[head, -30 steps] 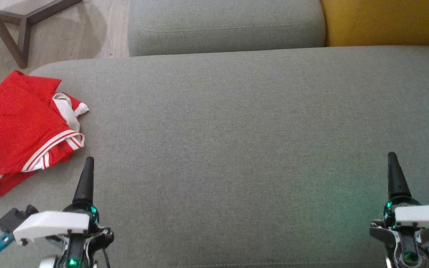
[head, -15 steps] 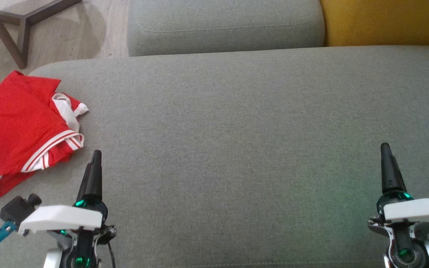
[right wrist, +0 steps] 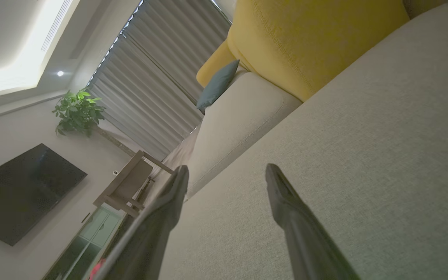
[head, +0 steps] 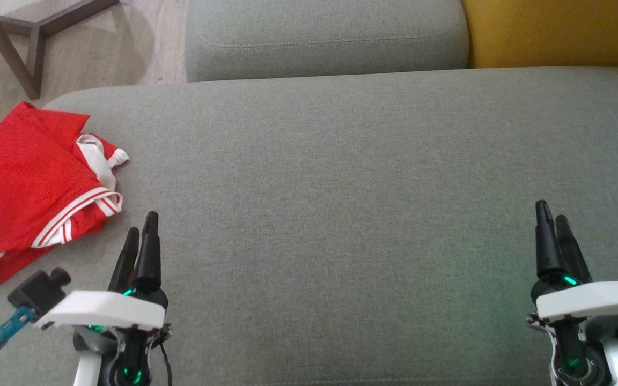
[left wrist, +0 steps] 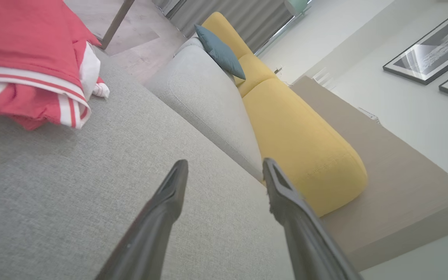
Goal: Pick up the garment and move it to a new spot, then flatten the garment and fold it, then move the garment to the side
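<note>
- Garment [head: 35, 187]: red with white stripes, bunched in loose folds, lying at the left end of the grey seat [head: 341, 187]. Neither tool touches it.
- Left tool [head: 141, 222]: fingers spread, nothing between them. It is over the near left part of the seat, close to the garment's near corner but clear of it.
- Right tool [head: 551, 211]: fingers spread, empty. It is over the near right part of the seat, well apart from the garment.
- Beyond the seat's far edge: a grey cushion [head: 325, 37] and a yellow cushion [head: 556, 32].
</note>
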Controlling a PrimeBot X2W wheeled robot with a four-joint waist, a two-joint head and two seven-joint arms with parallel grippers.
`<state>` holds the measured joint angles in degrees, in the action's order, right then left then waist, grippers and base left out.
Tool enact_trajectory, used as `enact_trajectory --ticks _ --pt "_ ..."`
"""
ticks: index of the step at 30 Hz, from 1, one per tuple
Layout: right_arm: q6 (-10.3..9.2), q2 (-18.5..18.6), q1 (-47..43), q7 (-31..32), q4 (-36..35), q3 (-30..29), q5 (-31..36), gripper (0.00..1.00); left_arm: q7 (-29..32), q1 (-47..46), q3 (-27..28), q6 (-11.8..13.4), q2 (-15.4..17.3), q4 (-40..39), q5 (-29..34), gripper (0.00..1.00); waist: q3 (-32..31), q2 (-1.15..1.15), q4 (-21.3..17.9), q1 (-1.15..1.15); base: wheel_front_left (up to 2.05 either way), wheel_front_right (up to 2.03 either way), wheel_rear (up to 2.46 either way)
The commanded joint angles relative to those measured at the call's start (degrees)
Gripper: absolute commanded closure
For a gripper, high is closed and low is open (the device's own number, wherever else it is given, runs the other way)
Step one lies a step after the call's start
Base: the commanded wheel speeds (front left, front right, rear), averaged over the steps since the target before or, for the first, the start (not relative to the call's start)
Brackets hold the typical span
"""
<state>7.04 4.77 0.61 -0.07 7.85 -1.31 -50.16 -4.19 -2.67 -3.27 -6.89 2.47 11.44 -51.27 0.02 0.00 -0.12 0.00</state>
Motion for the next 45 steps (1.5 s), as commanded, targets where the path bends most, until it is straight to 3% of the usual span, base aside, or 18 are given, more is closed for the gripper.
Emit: enact_trajectory --ticks 1,27,45 --pt "0.24 1.33 2.04 -0.5 -2.71 0.91 2.36 0.0 -0.8 -3.17 0.4 -0.28 1.03 -2.03 2.36 0.0 -0.01 0.0 -0.01 0.0 0.0 0.0 0.0" --pt "0.33 0.79 0.68 -1.48 -4.27 2.11 22.47 0.0 -5.16 -3.8 -1.7 1.27 1.65 -0.35 21.61 0.0 0.09 0.0 -0.32 0.0 0.0 0.0 0.0" --pt "0.4 0.05 0.17 -2.22 -4.14 2.49 34.22 0.0 -8.17 -4.79 -3.46 4.09 2.39 2.65 35.07 0.0 0.02 0.0 -0.5 0.0 0.0 0.0 0.0"
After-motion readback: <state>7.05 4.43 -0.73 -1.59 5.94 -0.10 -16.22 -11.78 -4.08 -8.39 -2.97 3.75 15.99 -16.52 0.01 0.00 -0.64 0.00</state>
